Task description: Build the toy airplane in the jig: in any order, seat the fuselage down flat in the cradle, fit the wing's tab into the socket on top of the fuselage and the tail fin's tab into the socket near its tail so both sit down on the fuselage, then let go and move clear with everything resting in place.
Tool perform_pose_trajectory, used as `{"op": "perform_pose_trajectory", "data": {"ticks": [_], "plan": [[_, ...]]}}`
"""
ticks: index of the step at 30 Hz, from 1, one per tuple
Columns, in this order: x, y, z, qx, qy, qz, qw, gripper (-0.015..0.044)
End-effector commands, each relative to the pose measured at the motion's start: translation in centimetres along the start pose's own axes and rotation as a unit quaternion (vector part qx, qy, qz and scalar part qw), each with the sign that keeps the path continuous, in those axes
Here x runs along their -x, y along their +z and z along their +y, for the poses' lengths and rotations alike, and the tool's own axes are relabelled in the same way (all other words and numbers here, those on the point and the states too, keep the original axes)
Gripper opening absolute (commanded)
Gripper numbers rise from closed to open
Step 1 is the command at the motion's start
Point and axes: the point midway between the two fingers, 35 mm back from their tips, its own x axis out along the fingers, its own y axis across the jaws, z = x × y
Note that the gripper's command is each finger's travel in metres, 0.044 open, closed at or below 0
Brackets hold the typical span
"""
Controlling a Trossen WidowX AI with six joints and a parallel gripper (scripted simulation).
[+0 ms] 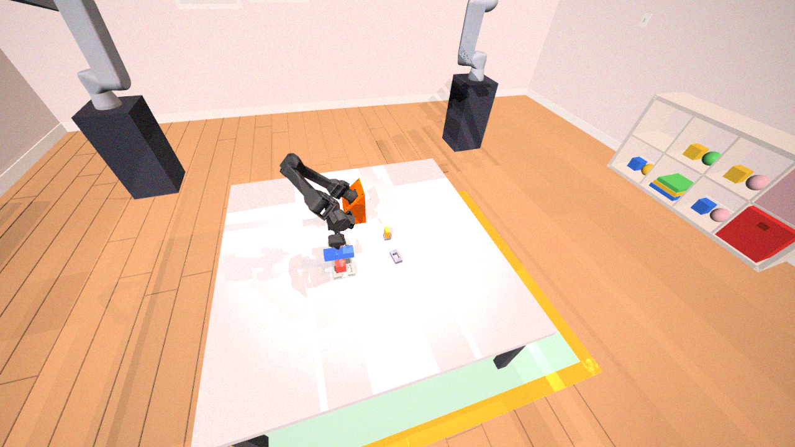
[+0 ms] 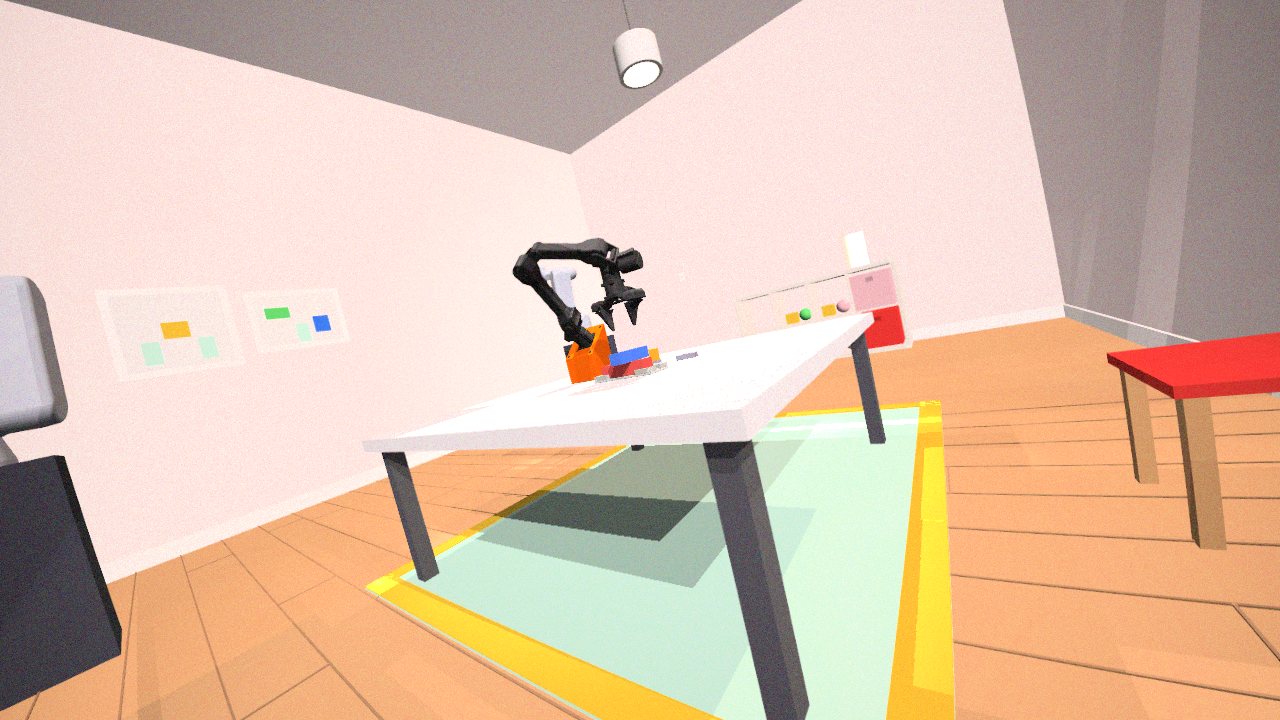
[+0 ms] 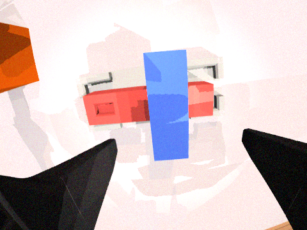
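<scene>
The pincer [image 1: 338, 247] [image 2: 622, 325] [image 3: 181, 140] stands wide with nothing between its fingers, above the worktop [image 1: 389, 311] [image 2: 572, 420] and apart from the parts beneath it. The blue wing [image 1: 333, 254] [image 2: 629, 355] [image 3: 169, 105] lies crosswise over the red fuselage [image 1: 340, 266] [image 2: 631, 366] [image 3: 125, 105]; its tab is hidden, so how fully it is seated cannot be told. The fuselage lies lengthwise at the pale cradle [image 1: 353, 271] [image 2: 657, 368] [image 3: 128, 74], though the views do not settle whether it sits fully flat. Near one end of the fuselage, the tail socket [image 3: 105, 108] shows open and unfilled. The yellow-orange tail fin [image 1: 386, 230] [image 2: 654, 354] stands off to one side, apart from the fuselage. A small greyish holder [image 1: 391, 257] [image 2: 686, 356] lies near the fin. The orange mount [image 1: 358, 215] [image 2: 581, 365] [image 3: 16, 61] stands on the worktop, beyond the cradle in the top view.
</scene>
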Motion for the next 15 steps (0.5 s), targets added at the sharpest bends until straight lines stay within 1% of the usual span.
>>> {"op": "perform_pose_trajectory", "data": {"ticks": [1, 4, 8, 11, 15], "plan": [[0.24, 0.05, -0.01, -0.065, 0.003, -0.001, 0.998, 0.044], [0.16, 0.04, -0.04, -0.209, 0.003, -0.001, 0.978, 0.044], [0.06, 0.03, -0.07, -0.395, 0.003, -0.001, 0.919, 0.044], [-0.01, 0.03, -0.1, -0.524, 0.003, 0.0, 0.852, 0.044], [-0.11, 0.02, -0.13, -0.672, 0.003, 0.001, 0.74, 0.044]]}}
